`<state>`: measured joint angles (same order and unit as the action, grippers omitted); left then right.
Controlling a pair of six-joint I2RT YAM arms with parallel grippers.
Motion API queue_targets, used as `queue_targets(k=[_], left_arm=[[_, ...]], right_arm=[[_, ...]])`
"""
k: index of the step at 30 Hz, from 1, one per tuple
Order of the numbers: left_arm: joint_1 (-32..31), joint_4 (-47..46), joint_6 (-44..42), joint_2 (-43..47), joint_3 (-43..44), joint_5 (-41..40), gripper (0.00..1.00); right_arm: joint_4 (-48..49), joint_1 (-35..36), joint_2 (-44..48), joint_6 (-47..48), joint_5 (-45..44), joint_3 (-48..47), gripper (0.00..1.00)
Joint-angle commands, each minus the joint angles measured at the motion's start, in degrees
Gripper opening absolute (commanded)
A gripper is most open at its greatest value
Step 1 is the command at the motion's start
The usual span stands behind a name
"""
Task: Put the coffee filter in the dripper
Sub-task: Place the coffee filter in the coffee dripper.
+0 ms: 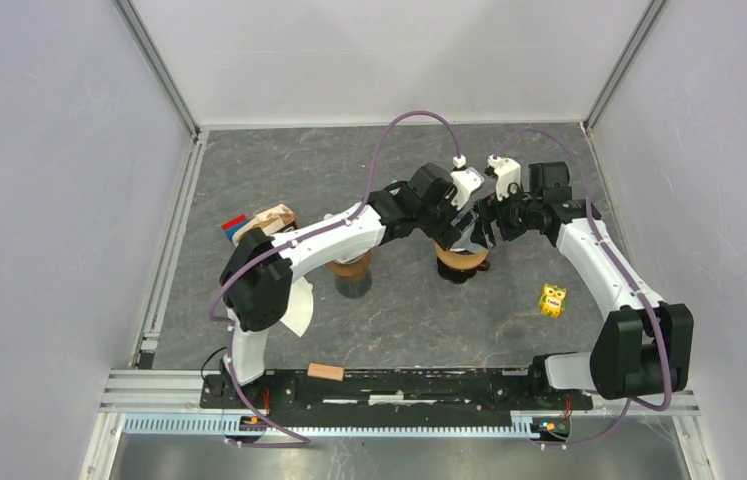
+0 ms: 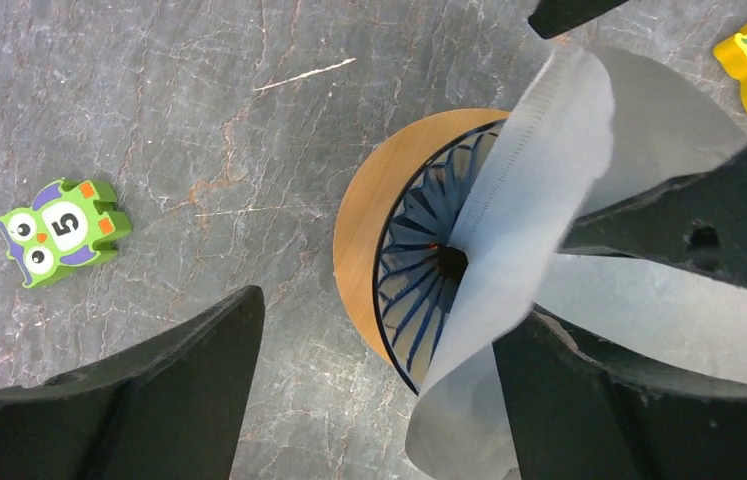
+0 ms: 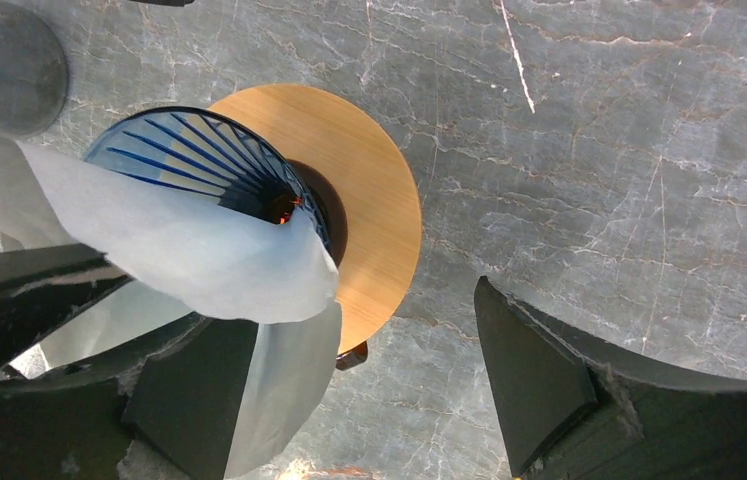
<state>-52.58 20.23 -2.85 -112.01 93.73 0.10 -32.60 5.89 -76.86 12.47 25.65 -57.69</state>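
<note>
Mid-table, a bit toward the far side, blue ribbed dripper (image 2: pixel 414 250) stands upright on its wooden collar (image 2: pixel 359 230), and both arms meet above it. White paper coffee filter (image 2: pixel 539 200) has its pointed end down at the dripper's centre. The rest leans up & out over the rim, so it's not seated.

L gripper (image 2: pixel 379 320) is released, jaws spread wide. The filter lies against one finger (image 2: pixel 589 400) w/o being pinched. R gripper (image 3: pixel 364 320) is also released, jaws wide apart w/ nothing clamped, and paper drapes round one finger (image 3: pixel 189 390). One finger from each arm sits close to the other, w/ a layer of paper betw. them.

Yellow owl toy (image 1: pixel 552 299) lies right of & nearer than the dripper, well apart. Green owl toy marked 5 (image 2: pixel 61 230) lies flat on the grey stone-look table (image 1: pixel 409 320), apart from the dripper.
</note>
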Motion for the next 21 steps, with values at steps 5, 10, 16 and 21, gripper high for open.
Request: queue_targets(k=[5, 10, 16, 21], left_arm=[[0.2, 1.2, -1.9, 5.8, 1.9, 4.4, 0.92], [0.2, 2.2, -2.0, 6.6, 2.4, 6.0, 0.93], [0.5, 2.2, -2.1, 7.5, 1.9, 7.6, 0.94], [1.1, 1.3, -0.1, 7.1, 1.6, 7.4, 0.94]], right_arm=[[-2.0, 0.1, 0.4, 0.4, 0.9, -5.2, 0.86], [-3.1, 0.0, 0.3, 0.7, 1.0, -6.6, 0.86], [-3.5, 0.0, -0.2, 0.9, 0.5, -6.5, 0.86], [-4.5, -0.1, -0.6, 1.6, 0.9, -6.9, 0.86]])
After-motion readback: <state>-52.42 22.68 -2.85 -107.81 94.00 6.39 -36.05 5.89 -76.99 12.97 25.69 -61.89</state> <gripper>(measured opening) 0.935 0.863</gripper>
